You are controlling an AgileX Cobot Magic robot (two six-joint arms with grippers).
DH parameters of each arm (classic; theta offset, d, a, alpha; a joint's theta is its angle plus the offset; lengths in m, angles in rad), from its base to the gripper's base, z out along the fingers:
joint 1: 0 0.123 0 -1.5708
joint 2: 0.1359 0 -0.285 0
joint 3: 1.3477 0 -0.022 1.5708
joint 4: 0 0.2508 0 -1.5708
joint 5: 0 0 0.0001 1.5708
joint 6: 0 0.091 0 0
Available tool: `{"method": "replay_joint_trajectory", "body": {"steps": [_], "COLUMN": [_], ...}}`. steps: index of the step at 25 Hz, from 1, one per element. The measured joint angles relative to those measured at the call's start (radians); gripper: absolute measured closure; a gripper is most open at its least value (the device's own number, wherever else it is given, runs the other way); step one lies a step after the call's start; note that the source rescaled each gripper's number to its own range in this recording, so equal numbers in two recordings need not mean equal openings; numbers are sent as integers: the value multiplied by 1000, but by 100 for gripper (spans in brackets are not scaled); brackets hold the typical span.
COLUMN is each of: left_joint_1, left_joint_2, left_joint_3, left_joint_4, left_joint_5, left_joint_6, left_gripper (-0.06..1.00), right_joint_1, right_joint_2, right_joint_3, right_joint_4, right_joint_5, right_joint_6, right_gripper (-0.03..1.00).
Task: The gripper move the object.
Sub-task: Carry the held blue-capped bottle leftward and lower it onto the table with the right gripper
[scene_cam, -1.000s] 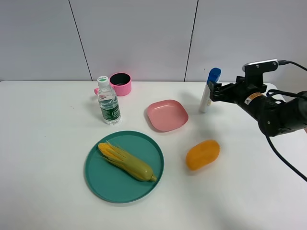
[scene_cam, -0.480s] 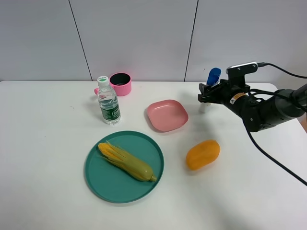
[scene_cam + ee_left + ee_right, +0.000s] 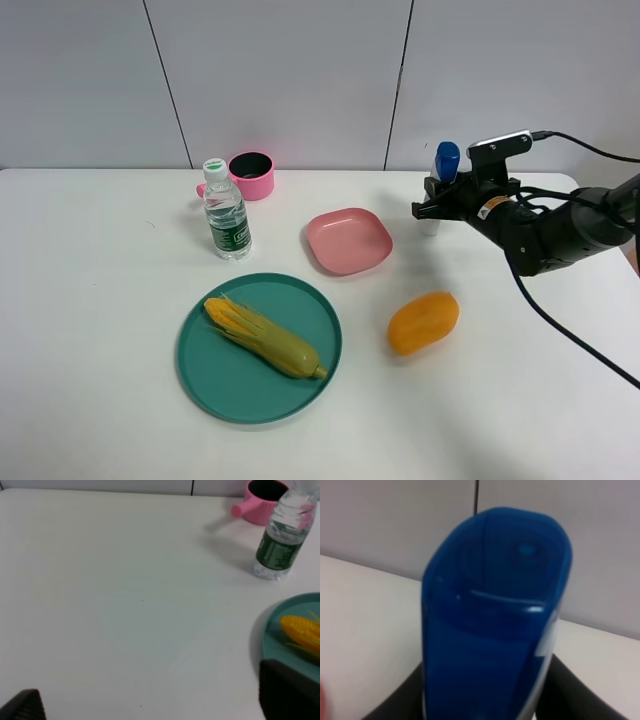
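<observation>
The slim white bottle with a blue cap [image 3: 446, 161] stands at the back right of the white table. In the right wrist view its blue cap [image 3: 495, 605] fills the frame. My right gripper [image 3: 433, 206] reaches in from the right, and its black jaws lie against both sides of the bottle's body. It looks shut on the bottle, whose base rests on the table. My left gripper [image 3: 155, 702] is open and empty over bare table at the left. Only its fingertips [image 3: 287, 692] show, and it is out of the exterior view.
A pink square plate [image 3: 347, 240] lies just left of the bottle. An orange fruit [image 3: 423, 322] lies in front of it. A teal plate [image 3: 200, 370] holds corn [image 3: 265, 335]. A clear water bottle [image 3: 227, 215] and a pink cup [image 3: 251, 175] stand at the back left.
My right arm has reached left, and its jaws have come around the white bottle. The bottle's cap has shifted slightly and stands more upright. Nothing else has moved.
</observation>
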Motion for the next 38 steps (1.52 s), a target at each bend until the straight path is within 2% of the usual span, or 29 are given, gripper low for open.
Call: {"method": "replay_joint_trajectory", "body": {"steps": [4,8,12,14,18,24,29,33,38], "left_joint_1": [0,0,0,0,0,0,0,0,0], "left_joint_2": [0,0,0,0,0,0,0,0,0], "left_joint_3": [0,0,0,0,0,0,0,0,0], "left_joint_4": [0,0,0,0,0,0,0,0,0], "left_joint_5": [0,-1,-1,-1,-1,-1,-1,-1,-1], "left_joint_6": [0,0,0,0,0,0,0,0,0], "left_gripper": [-6,-6,-6,-6,-6,-6,-6,-6,-6], "right_joint_1": [20,89,212,287,459,679,786,841,870], "right_joint_2": [-91,-256,-346,-346,-292,-147,-8,82,175], "right_joint_3": [2,-26,-161,-260,-473,-756,-916,-966,-970], "right_joint_4": [0,-13,-89,-127,-168,-172,-116,-81,-70], "right_joint_5": [97,201,406,539,704,835,930,943,901], "right_joint_6": [-13,24,138,195,233,241,245,228,210], "right_gripper": [94,94,94,94,94,94,95,95,95]}}
